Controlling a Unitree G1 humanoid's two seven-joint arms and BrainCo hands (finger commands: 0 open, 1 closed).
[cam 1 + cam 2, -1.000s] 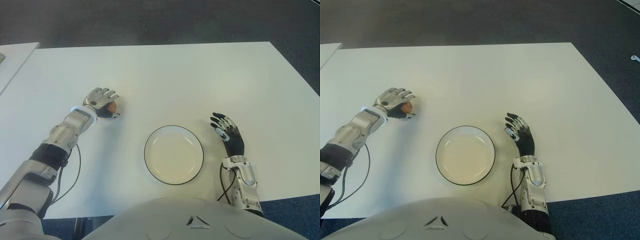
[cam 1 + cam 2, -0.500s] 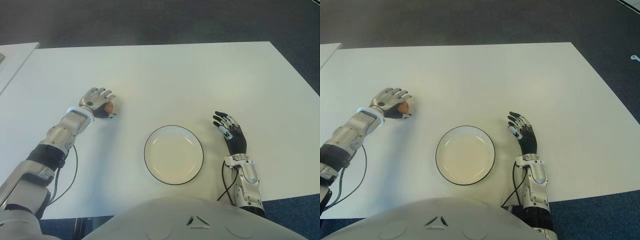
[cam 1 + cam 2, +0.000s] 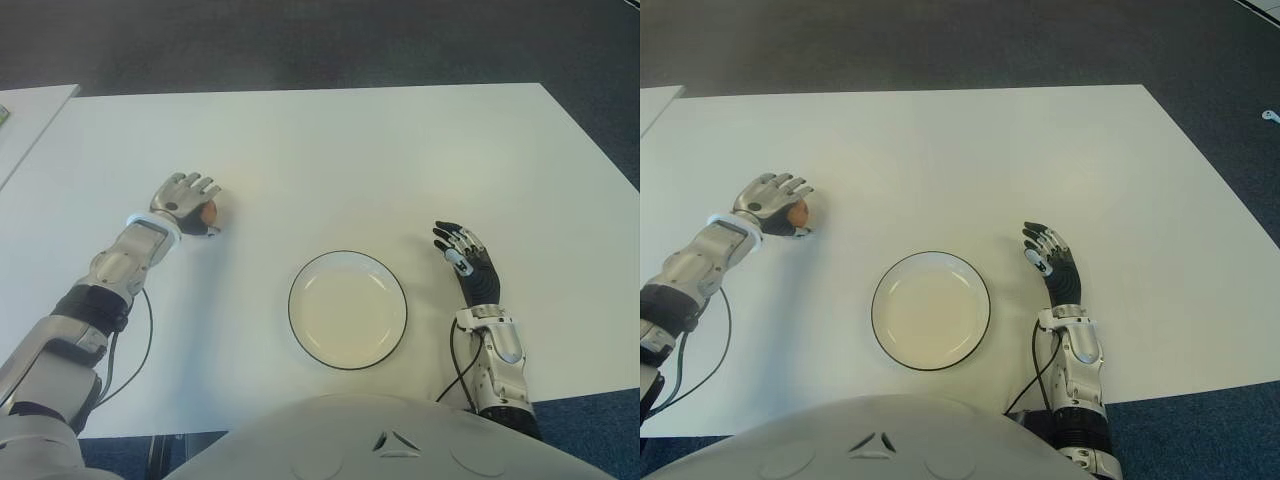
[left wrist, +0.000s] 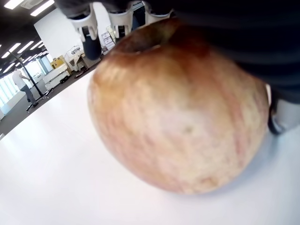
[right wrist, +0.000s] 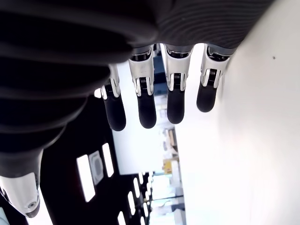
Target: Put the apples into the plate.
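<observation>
Apple point(image 3: 208, 211) is on the white table point(image 3: 330, 160), far out on the robot's left, under the left hand point(image 3: 186, 203). Palm sits over the top of it and the fingers point(image 3: 190, 183) arch over the far side; only a sliver of orange-red skin shows past the hand in the eye views. Left wrist view: apple point(image 4: 180, 112) fills the picture, mottled red and yellow, its underside on the tabletop, palm dark over its top, two fingertips point(image 4: 91, 36) showing beyond it. Reads as a grasp starting to close on the apple, apple not lifted.

Plate point(image 3: 300, 325): white, thin dark rim, round, near the table's front edge and about centre before the robot's torso. Nothing in it, bare surface only. Well apart from the apple, which lies to its left and farther from the robot.

Right hand point(image 3: 468, 265) is just to the right of the plate, not touching its rim, palm turned sideways toward the plate, fingers point(image 5: 175, 101) stretched out and slightly separated, holding nothing. Right wrist view confirms four straight fingers side by side next to the table surface. Can't tell whether it touches the table.
</observation>
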